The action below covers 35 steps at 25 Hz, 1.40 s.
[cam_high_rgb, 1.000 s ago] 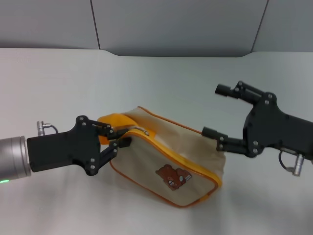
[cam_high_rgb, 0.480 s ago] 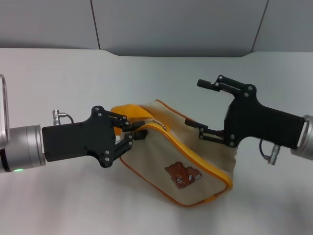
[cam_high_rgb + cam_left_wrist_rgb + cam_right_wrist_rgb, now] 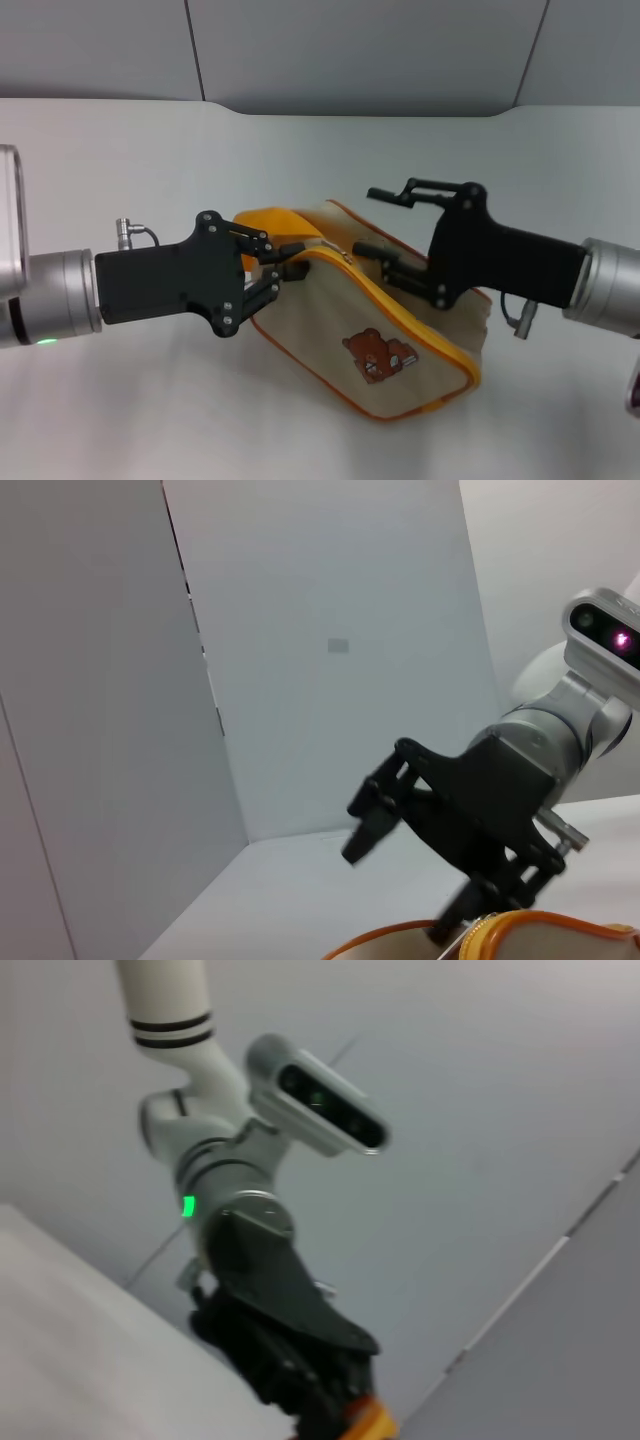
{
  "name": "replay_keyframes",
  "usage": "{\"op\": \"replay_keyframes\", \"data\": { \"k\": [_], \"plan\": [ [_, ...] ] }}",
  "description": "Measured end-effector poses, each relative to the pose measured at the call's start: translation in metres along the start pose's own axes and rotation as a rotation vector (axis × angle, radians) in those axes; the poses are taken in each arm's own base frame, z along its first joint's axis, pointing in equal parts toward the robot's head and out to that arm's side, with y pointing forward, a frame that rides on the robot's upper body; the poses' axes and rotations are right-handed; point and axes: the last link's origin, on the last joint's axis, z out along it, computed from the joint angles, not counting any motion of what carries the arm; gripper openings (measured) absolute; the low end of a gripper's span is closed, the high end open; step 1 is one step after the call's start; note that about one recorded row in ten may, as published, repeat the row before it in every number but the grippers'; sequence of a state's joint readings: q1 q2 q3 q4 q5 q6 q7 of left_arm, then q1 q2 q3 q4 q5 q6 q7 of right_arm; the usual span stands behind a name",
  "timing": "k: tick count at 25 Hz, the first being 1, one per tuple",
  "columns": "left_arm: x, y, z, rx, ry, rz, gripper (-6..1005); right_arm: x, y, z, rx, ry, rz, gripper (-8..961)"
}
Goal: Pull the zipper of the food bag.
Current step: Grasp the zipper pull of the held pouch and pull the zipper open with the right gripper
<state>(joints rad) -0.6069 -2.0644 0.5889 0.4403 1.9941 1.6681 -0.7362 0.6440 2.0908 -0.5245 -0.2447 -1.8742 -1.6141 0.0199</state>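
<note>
You are pinching the food bag's (image 3: 400, 330) orange end at its 9 o'clock corner with the left gripper (image 3: 283, 266), anchoring it. Your right gripper (image 3: 372, 222), jaws spread wide, is hovering near the zipper (image 3: 347, 256), readying to grab it.

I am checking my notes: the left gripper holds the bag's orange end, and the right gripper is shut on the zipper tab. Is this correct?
Not quite. In the head view the right gripper is open near the zipper, not shut on it. The left gripper does hold the orange end of the food bag.
</note>
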Motion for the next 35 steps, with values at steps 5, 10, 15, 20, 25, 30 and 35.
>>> {"op": "replay_keyframes", "data": {
  "k": [5,10,15,20,25,30,35],
  "plan": [
    [0.002,-0.002,0.003,-0.001,0.003,0.005,92,-0.001,0.007,0.007,-0.036,-0.009,-0.041,473],
    [0.003,-0.004,0.002,0.004,0.002,0.012,90,-0.002,0.011,0.009,-0.038,-0.015,-0.052,472],
    [0.003,-0.005,0.002,0.007,0.002,0.009,90,-0.002,0.014,0.008,-0.038,-0.02,-0.054,451],
    [0.003,-0.004,0.001,0.01,0.005,0.004,89,-0.001,0.017,0.008,-0.055,-0.012,-0.049,384],
    [0.003,-0.003,0.001,0.008,0.008,0.007,89,-0.001,0.019,0.009,-0.057,-0.009,-0.043,289],
    [0.002,-0.001,0.001,0.003,0.009,0.006,89,-0.001,0.019,0.011,-0.059,-0.011,-0.034,147],
    [0.002,0.0,0.0,0.004,0.014,0.004,90,0.001,0.02,0.014,-0.073,-0.002,-0.03,5]
  ]
}}
